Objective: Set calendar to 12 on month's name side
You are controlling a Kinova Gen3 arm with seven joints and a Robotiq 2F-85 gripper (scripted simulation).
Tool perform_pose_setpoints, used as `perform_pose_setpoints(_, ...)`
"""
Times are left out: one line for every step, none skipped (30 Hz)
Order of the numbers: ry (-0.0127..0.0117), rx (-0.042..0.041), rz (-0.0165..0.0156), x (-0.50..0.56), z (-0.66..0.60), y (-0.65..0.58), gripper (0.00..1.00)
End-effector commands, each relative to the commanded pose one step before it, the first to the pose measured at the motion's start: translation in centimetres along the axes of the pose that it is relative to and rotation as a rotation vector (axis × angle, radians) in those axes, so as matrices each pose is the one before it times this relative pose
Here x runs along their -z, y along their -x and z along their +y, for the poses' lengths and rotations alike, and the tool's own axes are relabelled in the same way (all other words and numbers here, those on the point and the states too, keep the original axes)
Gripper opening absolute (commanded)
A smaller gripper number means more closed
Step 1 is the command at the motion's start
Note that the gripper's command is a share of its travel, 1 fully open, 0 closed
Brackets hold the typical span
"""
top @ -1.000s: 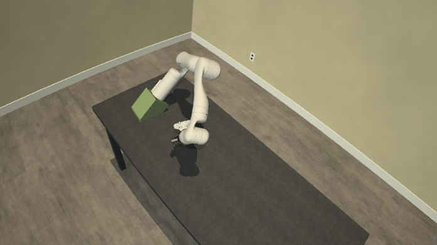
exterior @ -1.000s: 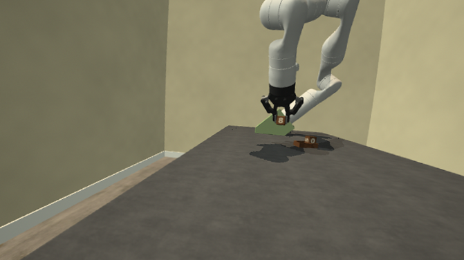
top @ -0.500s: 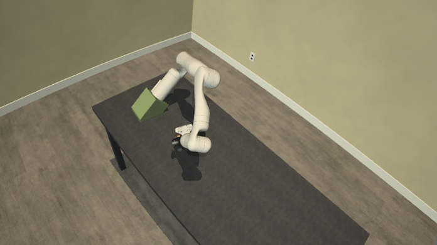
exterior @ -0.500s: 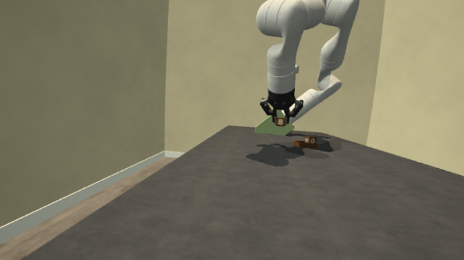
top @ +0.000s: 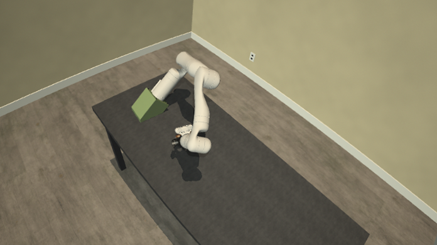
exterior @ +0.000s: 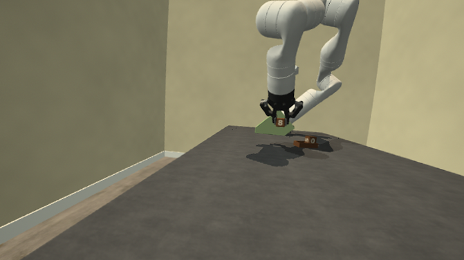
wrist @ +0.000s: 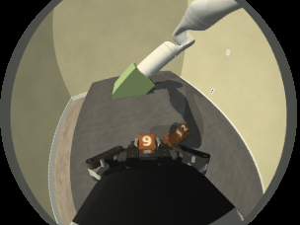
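The arm [exterior: 289, 37] reaches straight down; its jaws hold a number cube [exterior: 279, 122] above the surface [exterior: 294, 216], left of the tray [exterior: 305, 143].

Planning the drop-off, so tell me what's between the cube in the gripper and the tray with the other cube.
Nothing solid: the held cube hangs in the gripper above dark table, left of the tray. Only shadowed tabletop lies between, clearest in the exterior view.

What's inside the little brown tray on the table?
The tray holds one brown number cube showing a 0. The spot beside it looks bare, though the tray's wall hides its floor. The other cube, showing an 8, is up in the gripper.
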State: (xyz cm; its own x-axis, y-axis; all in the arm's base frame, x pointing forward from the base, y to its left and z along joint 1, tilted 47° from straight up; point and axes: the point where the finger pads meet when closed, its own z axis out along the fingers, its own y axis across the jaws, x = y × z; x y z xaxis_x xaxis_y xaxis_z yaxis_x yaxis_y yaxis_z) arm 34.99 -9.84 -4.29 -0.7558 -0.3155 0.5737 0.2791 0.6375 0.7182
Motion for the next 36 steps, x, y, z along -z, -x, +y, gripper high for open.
perform_pose_setpoints(-0.00053,-0.00044,-0.00176,0.081,-0.017,-0.025,0.26)
perform_pose_setpoints(0.00000,0.00000,0.00000,-0.011,0.000,0.011,0.26)
perform_pose_setpoints(0.00000,0.00000,0.00000,0.000,0.000,0.000,0.26)
perform_pose_setpoints(0.00000,0.00000,0.00000,0.000,0.000,0.000,0.26)
perform_pose_setpoints(0.00000,0.00000,0.00000,-0.015,0.000,0.015,0.26)
perform_pose_setpoints(0.00000,0.00000,0.00000,-0.019,0.000,0.019,0.26)
perform_pose_setpoints(0.00000,0.00000,0.00000,-0.023,0.000,0.023,0.26)
perform_pose_setpoints(0.00000,0.00000,0.00000,-0.028,0.000,0.028,0.26)
perform_pose_setpoints(0.00000,0.00000,0.00000,-0.033,0.000,0.033,0.26)
perform_pose_setpoints(0.00000,0.00000,0.00000,-0.038,0.000,0.038,0.26)
perform_pose_setpoints(0.00000,0.00000,0.00000,-0.044,0.000,0.043,0.26)
perform_pose_setpoints(0.00000,0.00000,0.00000,-0.049,0.000,0.048,0.26)
perform_pose_setpoints(0.00000,-0.00001,0.00000,-0.054,0.000,0.054,0.26)
perform_pose_setpoints(0.00000,0.00000,0.00000,-0.060,0.000,0.060,0.26)
perform_pose_setpoints(0.00000,0.00000,0.00000,-0.066,0.000,0.066,0.26)
perform_pose_setpoints(0.00000,0.00000,0.00000,-0.072,0.000,0.072,0.26)
perform_pose_setpoints(0.00000,0.00000,0.00000,-0.077,0.000,0.077,0.26)
perform_pose_setpoints(0.00000,0.00000,0.00000,-0.082,0.000,0.081,0.26)
perform_pose_setpoints(0.00000,0.00000,0.00000,-0.087,0.000,0.088,0.26)
perform_pose_setpoints(0.00000,0.00000,0.00000,0.000,0.000,0.000,0.26)
perform_pose_setpoints(0.00000,0.00000,0.00000,0.000,0.000,0.000,0.26)
perform_pose_setpoints(0.00000,0.00000,0.00000,-0.092,0.000,0.093,0.26)
perform_pose_setpoints(0.00000,0.00000,0.00000,-0.097,0.000,0.097,0.26)
perform_pose_setpoints(0.00000,0.00000,0.00000,-0.101,0.000,0.101,0.26)
perform_pose_setpoints(0.00000,0.00000,0.00000,-0.106,0.000,0.106,0.26)
perform_pose_setpoints(0.00000,0.00000,0.00000,-0.110,0.000,0.110,0.26)
perform_pose_setpoints(0.00000,-0.00001,0.00000,-0.113,0.000,0.112,0.26)
perform_pose_setpoints(0.00000,0.00001,0.00000,-0.117,0.000,0.117,0.26)
perform_pose_setpoints(0.00000,0.00000,0.00000,-0.119,0.000,0.119,0.26)
perform_pose_setpoints(0.00000,0.00000,0.00000,-0.122,0.000,0.121,0.26)
perform_pose_setpoints(0.00000,0.00001,0.00000,-0.124,0.000,0.125,0.26)
perform_pose_setpoints(0.00000,0.00000,0.00000,-0.126,0.000,0.126,0.26)
perform_pose_setpoints(0.00000,0.00000,0.00000,-0.127,0.000,0.127,0.26)
perform_pose_setpoints(0.00000,0.00000,0.00000,-0.128,0.000,0.129,0.26)
perform_pose_setpoints(0.00000,0.00000,0.00000,-0.128,0.000,0.128,0.26)
perform_pose_setpoints(0.00000,0.00000,0.00000,-0.128,0.000,0.128,0.26)
